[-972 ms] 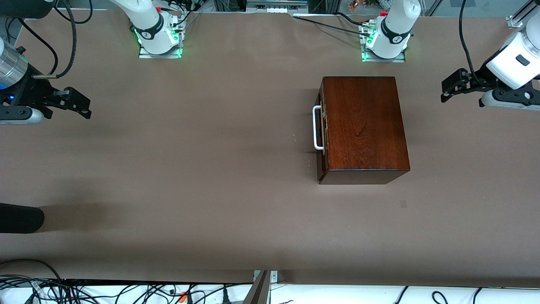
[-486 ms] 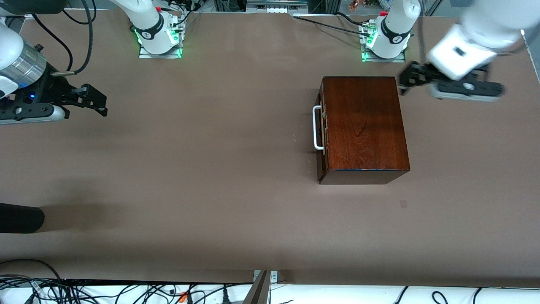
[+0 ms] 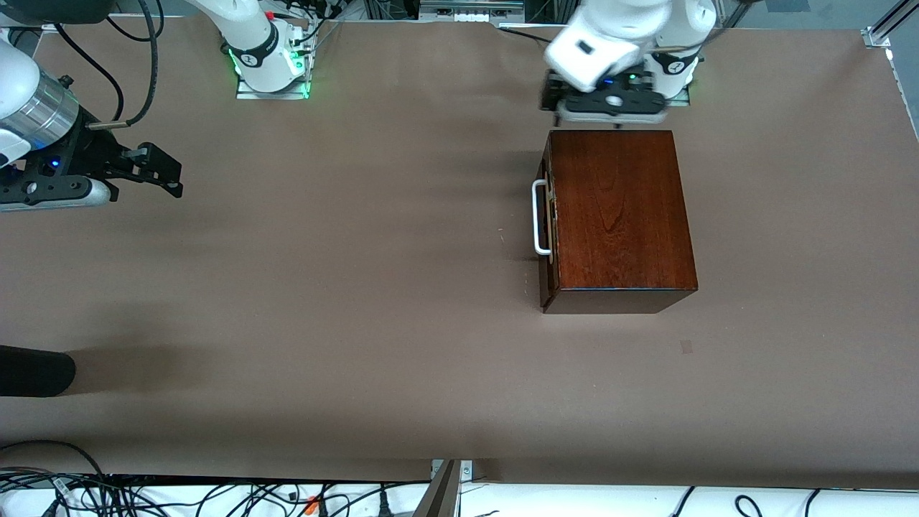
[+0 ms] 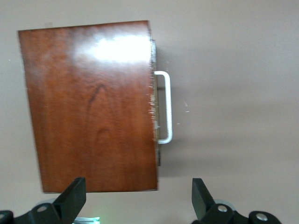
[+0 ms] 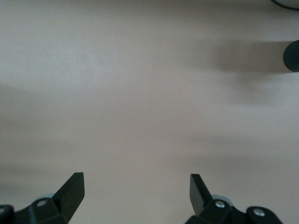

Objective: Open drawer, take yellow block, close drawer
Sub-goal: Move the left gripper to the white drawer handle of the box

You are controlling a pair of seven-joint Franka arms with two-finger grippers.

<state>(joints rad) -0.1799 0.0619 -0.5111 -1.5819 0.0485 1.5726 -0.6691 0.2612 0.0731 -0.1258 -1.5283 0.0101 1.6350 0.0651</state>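
Observation:
The dark reddish-brown wooden box [image 3: 617, 215] stands toward the left arm's end of the table. Its drawer [image 3: 548, 237] is shut, with the white bar handle [image 3: 538, 217] facing the right arm's end. The yellow block is hidden. My left gripper [image 3: 609, 108] hangs over the table between the box and the left arm's base. In the left wrist view it [image 4: 138, 196] is open and empty, with the box [image 4: 91, 105] and handle [image 4: 166, 107] below it. My right gripper [image 3: 164, 172] is open and empty, up over bare table at the right arm's end; it also shows in the right wrist view [image 5: 136, 191].
A black cylindrical object [image 3: 36, 370] juts in over the table edge at the right arm's end, nearer the front camera; it also shows in the right wrist view [image 5: 292, 56]. Cables [image 3: 215, 495] lie along the near edge. The arm bases [image 3: 269, 61] stand at the back.
My left arm has swung from the table's end inward to the box's edge nearest its base. My right gripper shifted slightly inward a second ago and has since held still.

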